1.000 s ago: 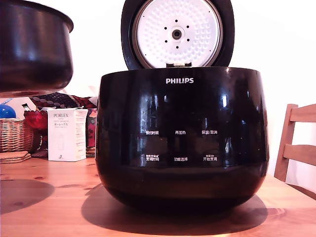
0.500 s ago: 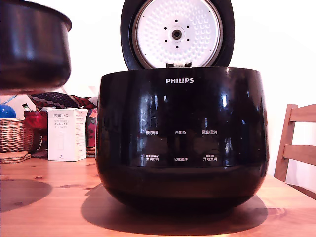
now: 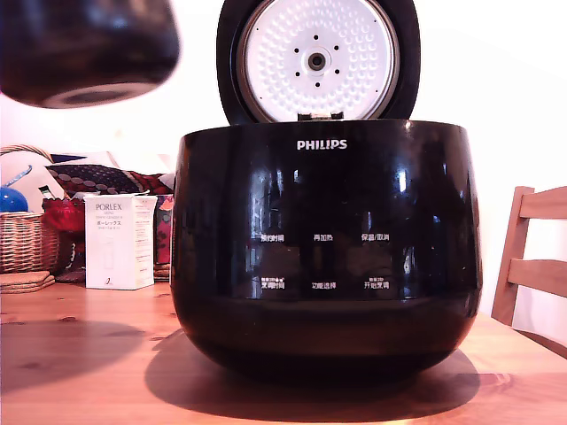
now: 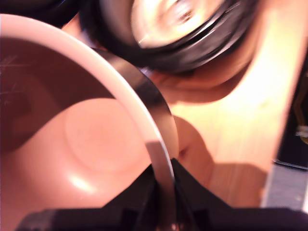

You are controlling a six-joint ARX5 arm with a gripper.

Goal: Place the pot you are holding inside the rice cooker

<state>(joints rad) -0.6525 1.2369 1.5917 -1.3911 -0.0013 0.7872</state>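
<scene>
The pot [image 3: 84,49], glossy and dark, hangs blurred in the air at the exterior view's upper left, with its round base showing, higher than the rice cooker's rim and to its left. The black PHILIPS rice cooker [image 3: 323,257] stands mid-table with its lid [image 3: 317,60] raised, dimpled white plate facing out. In the wrist view my gripper [image 4: 163,175] is shut on the pot's flared rim, one black finger [image 4: 137,195] inside the wall and one outside. The pot's [image 4: 86,144] reddish-brown inside fills that view, and the cooker's open body is a blur beyond it. My gripper is out of the exterior view.
On the wooden table [image 3: 97,354], at the exterior view's left, stand a white PORLEX box [image 3: 120,241] and a wicker basket [image 3: 31,239] with a blue ball. A wooden chair [image 3: 532,266] stands at the right edge.
The pot has risen and shifted right toward the cooker; its underside now shows and the basket handle behind it is uncovered. The cooker has not moved.
</scene>
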